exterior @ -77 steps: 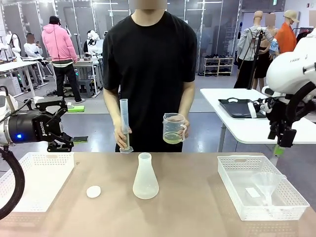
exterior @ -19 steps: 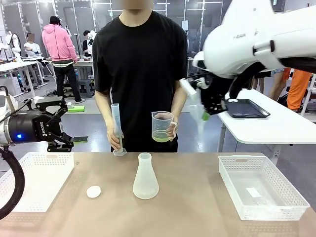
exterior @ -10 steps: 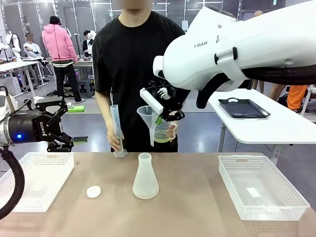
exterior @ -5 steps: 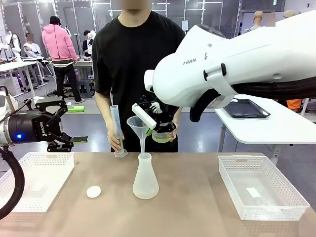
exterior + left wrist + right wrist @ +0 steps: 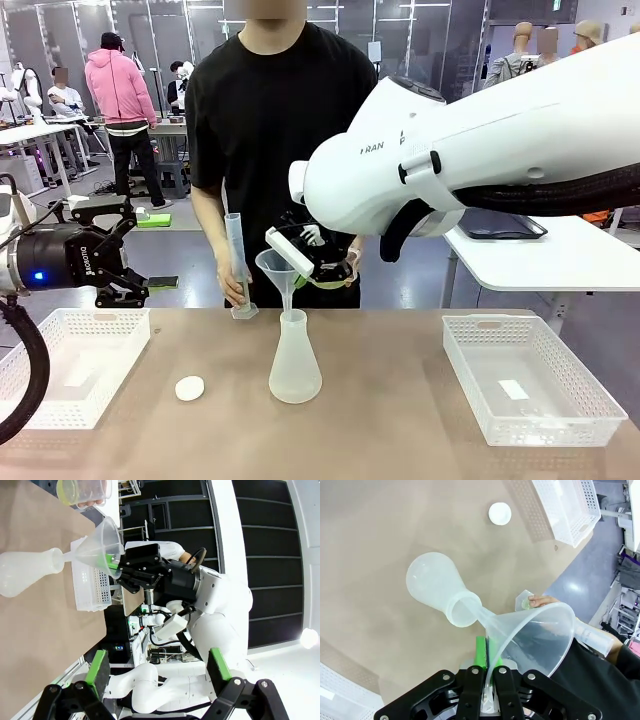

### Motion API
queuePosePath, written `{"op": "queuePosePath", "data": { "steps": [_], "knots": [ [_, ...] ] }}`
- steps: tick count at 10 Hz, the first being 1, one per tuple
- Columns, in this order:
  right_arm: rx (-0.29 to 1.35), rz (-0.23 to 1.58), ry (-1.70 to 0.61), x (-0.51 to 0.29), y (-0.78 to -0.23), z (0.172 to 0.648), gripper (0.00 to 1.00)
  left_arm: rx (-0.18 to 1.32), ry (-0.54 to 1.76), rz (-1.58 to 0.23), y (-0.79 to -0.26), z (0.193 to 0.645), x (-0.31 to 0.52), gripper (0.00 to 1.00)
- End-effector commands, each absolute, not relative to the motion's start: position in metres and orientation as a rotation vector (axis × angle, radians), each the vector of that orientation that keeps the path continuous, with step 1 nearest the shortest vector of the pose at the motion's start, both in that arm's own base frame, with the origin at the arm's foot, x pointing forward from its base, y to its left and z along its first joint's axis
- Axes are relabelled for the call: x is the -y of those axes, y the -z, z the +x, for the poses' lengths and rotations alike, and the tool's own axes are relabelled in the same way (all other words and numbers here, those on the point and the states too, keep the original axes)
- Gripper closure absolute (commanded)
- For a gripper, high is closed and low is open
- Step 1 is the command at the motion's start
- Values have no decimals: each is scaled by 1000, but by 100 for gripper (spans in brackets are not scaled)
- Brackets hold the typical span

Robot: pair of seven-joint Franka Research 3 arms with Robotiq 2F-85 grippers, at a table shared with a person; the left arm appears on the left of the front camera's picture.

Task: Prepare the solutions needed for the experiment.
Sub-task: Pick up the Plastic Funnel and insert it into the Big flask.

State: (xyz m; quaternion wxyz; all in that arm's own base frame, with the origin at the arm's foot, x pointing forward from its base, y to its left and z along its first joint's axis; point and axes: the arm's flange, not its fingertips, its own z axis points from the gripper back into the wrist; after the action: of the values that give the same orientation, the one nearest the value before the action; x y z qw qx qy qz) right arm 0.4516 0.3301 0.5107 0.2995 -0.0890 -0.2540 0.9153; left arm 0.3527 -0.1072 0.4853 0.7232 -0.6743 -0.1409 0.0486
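Frosted plastic is what I am working over: a cone-shaped flask [image 5: 295, 370] stands upright in the middle of the tabletop [image 5: 400, 430]. My right gripper [image 5: 487, 655] is clamped shut on the rim of a clear funnel [image 5: 278, 268]. I hold the funnel by its edge so that the bowl is free for pouring, and so that the thin stem can reach down into the flask's narrow mouth, where its tip sits now. The funnel leans a little, so I judge it is not fully seated yet and needs to come upright before I let go.

The flask looks empty to me. The solution [image 5: 67, 490], a shallow yellow-green layer, is in a clear jug [image 5: 85, 491] that the person holds up at the far side of the tabletop, behind my arm, ready to pour. The person's other hand [image 5: 235, 290] steadies a tall measuring tube [image 5: 233, 250] whose foot rests at the far edge.

My left gripper [image 5: 157, 670] hangs open and empty above the white basket [image 5: 70, 318] on my left, out of the way. A small white cap [image 5: 189, 388] lies beside the flask, probably set off so that the neck is open.
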Motion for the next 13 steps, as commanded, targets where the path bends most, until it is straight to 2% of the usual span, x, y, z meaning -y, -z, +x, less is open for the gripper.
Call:
{"op": "queuePosePath", "data": {
  "steps": [1, 5, 6, 12, 13],
  "knots": [
    [691, -277, -2458, -324, -498, 451, 96, 303, -125, -1517, -487, 351, 110, 0],
    [681, -274, -2456, -321, -481, 452, 96, 303, -125, -1517, -487, 351, 110, 0],
    [690, -284, -2457, -319, -477, 452, 93, 303, -125, -1517, -487, 351, 110, 0],
    [654, -304, -2463, -317, -474, 443, 34, 303, -125, -1517, -487, 351, 110, 0],
    [649, -321, -2461, -315, -478, 441, 34, 303, -125, -1517, -487, 351, 110, 0]
  ]
}}
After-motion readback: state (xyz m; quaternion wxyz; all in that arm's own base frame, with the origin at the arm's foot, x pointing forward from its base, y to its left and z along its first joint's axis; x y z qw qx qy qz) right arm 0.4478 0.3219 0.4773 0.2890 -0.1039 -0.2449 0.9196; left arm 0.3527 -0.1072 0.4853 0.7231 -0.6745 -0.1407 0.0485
